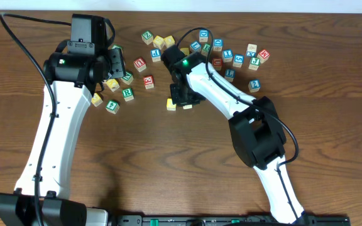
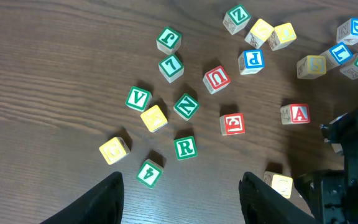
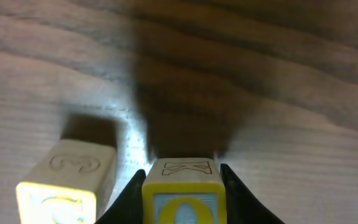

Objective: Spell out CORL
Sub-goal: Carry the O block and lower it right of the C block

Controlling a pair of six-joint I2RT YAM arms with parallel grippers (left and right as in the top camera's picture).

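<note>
The O block point(image 3: 182, 199) is clamped in the right gripper point(image 3: 180, 180), just beside a yellow block point(image 3: 67, 186) judged to be C; the left gripper point(image 2: 182, 180) is spread wide, empty; the R block point(image 2: 185, 148) and L block point(image 2: 171, 65) are not yet placed.

The O block point(image 3: 182, 200) is yellow with a yellow O on a pale face and a K stamped on top; it stands upright on the table, pinched between the fingers of the right gripper point(image 3: 182, 186). Just beside it at 9 o'clock sits a second yellow block point(image 3: 67, 186), its letter too faint to read. In the left wrist view the green R block point(image 2: 185, 148) lies at 6 o'clock from the green L block point(image 2: 171, 66), with a blue L block point(image 2: 340, 53) far out at 3 o'clock
</note>
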